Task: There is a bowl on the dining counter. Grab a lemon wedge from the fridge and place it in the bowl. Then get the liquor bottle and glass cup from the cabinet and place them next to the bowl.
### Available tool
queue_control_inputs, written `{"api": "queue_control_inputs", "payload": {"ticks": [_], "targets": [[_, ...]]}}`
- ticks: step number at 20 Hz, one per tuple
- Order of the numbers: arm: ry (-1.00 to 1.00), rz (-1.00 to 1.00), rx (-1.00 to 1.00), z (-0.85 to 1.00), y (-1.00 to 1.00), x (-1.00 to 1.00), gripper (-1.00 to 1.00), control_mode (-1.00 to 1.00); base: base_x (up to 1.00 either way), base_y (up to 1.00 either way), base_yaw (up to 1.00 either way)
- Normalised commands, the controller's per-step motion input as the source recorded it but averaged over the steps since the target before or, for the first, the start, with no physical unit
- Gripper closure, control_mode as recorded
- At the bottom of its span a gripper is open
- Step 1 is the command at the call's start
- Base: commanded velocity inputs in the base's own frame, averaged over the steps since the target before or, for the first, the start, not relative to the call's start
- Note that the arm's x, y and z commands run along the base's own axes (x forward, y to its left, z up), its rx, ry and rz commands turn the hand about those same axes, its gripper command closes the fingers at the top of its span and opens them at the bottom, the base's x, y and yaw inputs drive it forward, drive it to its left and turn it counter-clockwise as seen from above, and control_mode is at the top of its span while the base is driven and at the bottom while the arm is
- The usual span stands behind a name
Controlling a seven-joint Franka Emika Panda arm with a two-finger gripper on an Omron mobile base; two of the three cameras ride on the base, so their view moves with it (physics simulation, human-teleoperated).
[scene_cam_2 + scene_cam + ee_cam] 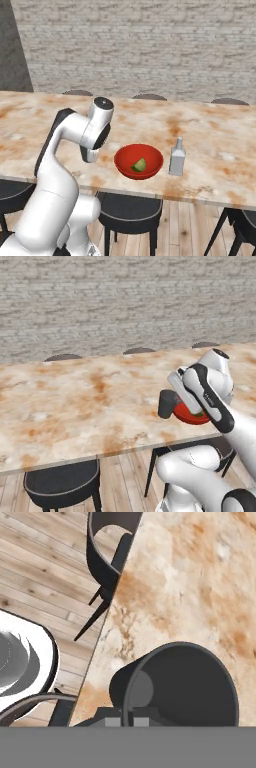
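You're carrying the glass cup [175, 684] low over the surface [75, 401].
Your hand [127, 719] is clamping its rim; beside it, the bowl [138, 161] probably risks a knock.

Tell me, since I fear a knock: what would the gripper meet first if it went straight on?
The gripper, shut on the dark cup, points down at the marble counter; the cup would probably touch it first, though depth is unclear.
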Motion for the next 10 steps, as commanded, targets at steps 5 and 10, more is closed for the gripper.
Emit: {"api": "queue_control_inputs", "payload": {"ticks": [5,10], "targets": [[0.09,0.00,0.00,-0.24,-0.12,0.48,1.00,-1.00,0.00,0.00,0.00],[0.05,0.00,0.00,-0.27,-0.06,0.52,1.00,-1.00,0.00,0.00,0.00]]}}
